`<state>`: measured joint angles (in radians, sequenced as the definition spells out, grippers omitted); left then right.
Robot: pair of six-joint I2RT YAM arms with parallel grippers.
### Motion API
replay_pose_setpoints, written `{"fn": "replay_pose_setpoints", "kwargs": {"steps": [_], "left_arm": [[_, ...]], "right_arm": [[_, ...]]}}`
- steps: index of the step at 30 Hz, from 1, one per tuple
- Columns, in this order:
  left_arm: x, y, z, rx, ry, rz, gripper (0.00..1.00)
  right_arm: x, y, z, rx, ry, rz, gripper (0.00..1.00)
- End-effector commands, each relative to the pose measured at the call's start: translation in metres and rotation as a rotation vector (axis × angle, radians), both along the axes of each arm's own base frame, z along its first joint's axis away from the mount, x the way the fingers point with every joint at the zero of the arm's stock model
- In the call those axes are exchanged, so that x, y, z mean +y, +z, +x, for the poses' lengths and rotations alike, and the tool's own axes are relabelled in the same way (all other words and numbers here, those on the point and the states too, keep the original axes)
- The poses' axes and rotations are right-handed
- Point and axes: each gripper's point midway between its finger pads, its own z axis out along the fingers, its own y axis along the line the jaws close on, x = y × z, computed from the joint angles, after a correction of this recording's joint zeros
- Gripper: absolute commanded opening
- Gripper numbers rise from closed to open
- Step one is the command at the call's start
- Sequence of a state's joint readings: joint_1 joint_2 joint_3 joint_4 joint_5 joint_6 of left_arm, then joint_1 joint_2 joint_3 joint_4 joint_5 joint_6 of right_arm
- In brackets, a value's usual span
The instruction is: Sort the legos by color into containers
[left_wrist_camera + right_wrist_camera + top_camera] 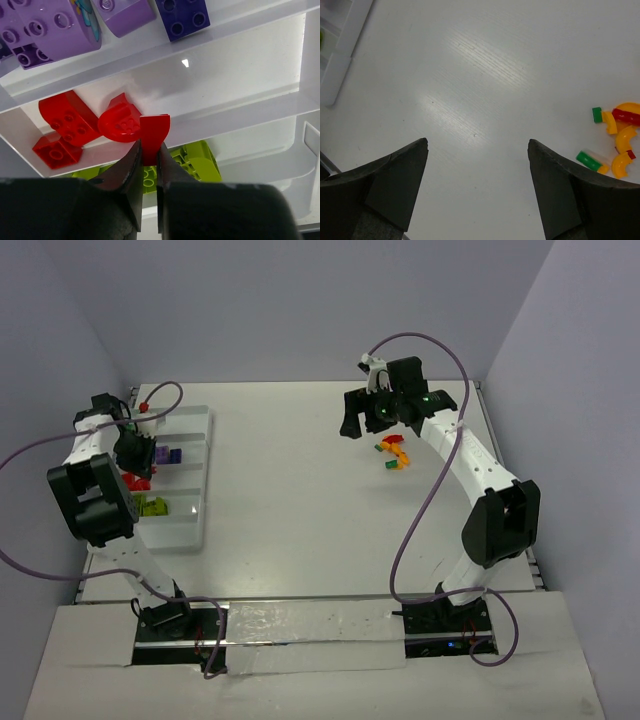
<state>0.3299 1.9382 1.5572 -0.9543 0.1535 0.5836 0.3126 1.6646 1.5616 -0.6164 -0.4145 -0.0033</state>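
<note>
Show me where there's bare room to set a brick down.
Bare: the table between the tray and the orange curved pieces, and the empty end of the red bricks' compartment. Crowded: the purple bricks' compartment, and where the left gripper pinches a red piece by the lime bricks.

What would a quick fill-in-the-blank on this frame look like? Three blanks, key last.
1. The left gripper is shut on a ____ piece.
2. The right gripper is ____ and holds nothing.
3. The tray holds purple bricks, red bricks and ____ bricks.
Missing: red; open; lime green.
</note>
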Motion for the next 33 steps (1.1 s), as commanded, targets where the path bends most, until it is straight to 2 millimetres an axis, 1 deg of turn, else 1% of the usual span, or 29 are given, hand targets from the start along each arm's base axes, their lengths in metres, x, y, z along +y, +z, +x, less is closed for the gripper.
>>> {"fn": "replay_pose_setpoints", "kwargs": {"steps": [1,5,6,9,10,12,14,16,18,19,20,21,22,24,25,27,29,30,31,32,33], "left_arm": [[0.001,0.006,0.013,-0.022,0.003,0.008,0.26],[0.005,0.002,0.018,-0.023,0.021,0.025,0.44],[0.007,0.000,0.021,-0.022,0.027,0.031,0.47],[0.011,0.003,0.027,-0.035,0.045,0.042,0.52],[0.011,0.009,0.033,-0.055,0.044,0.043,0.56],[0.009,0.020,0.039,-0.083,0.050,0.032,0.58],[0.002,0.044,0.047,-0.137,0.045,0.006,0.63],[-0.015,0.067,0.051,-0.187,0.020,-0.052,0.68],[-0.035,0.102,0.058,-0.285,-0.011,-0.098,0.81],[-0.043,0.120,0.060,-0.342,-0.016,-0.107,0.84],[-0.050,0.133,0.062,-0.387,-0.033,-0.101,0.85],[-0.059,0.144,0.063,-0.423,-0.035,-0.116,0.85],[-0.075,0.161,0.064,-0.488,-0.061,-0.124,0.89],[-0.106,0.180,0.063,-0.556,-0.090,-0.174,0.92],[-0.116,0.189,0.061,-0.590,-0.105,-0.182,0.92],[-0.139,0.195,0.057,-0.605,-0.133,-0.219,0.92],[-0.156,0.197,0.053,-0.609,-0.156,-0.247,0.92],[-0.167,0.197,0.050,-0.608,-0.175,-0.265,0.92],[-0.174,0.196,0.048,-0.603,-0.188,-0.280,0.92],[-0.181,0.193,0.045,-0.595,-0.201,-0.298,0.92],[-0.183,0.190,0.044,-0.588,-0.206,-0.306,0.92]], "right_arm": [[-0.004,0.010,0.002,-0.053,0.008,-0.027,0.91],[-0.006,0.007,0.003,-0.048,0.001,-0.042,0.93],[-0.009,0.005,0.004,-0.048,-0.009,-0.056,0.94],[-0.013,0.003,0.006,-0.050,-0.021,-0.079,0.94],[-0.015,0.002,0.006,-0.053,-0.024,-0.091,0.94],[-0.022,-0.001,0.009,-0.061,-0.046,-0.129,0.94],[-0.032,-0.005,0.010,-0.059,-0.070,-0.169,0.94],[-0.044,-0.012,0.010,-0.052,-0.095,-0.211,0.94],[-0.059,-0.018,0.009,-0.044,-0.121,-0.245,0.94],[-0.064,-0.022,0.008,-0.038,-0.127,-0.261,0.94],[-0.068,-0.023,0.008,-0.036,-0.133,-0.277,0.94],[-0.076,-0.030,0.007,-0.024,-0.147,-0.302,0.93],[-0.087,-0.036,0.007,-0.017,-0.162,-0.350,0.93],[-0.108,-0.053,0.006,0.024,-0.199,-0.415,0.91],[-0.116,-0.058,0.007,0.038,-0.213,-0.442,0.89],[-0.129,-0.073,0.009,0.089,-0.224,-0.464,0.83],[-0.136,-0.078,0.009,0.103,-0.209,-0.485,0.79],[-0.140,-0.084,0.009,0.110,-0.183,-0.507,0.72],[-0.140,-0.087,0.010,0.106,-0.145,-0.527,0.67],[-0.141,-0.091,0.010,0.099,-0.095,-0.553,0.64],[-0.142,-0.093,0.011,0.094,-0.061,-0.570,0.63]]}}
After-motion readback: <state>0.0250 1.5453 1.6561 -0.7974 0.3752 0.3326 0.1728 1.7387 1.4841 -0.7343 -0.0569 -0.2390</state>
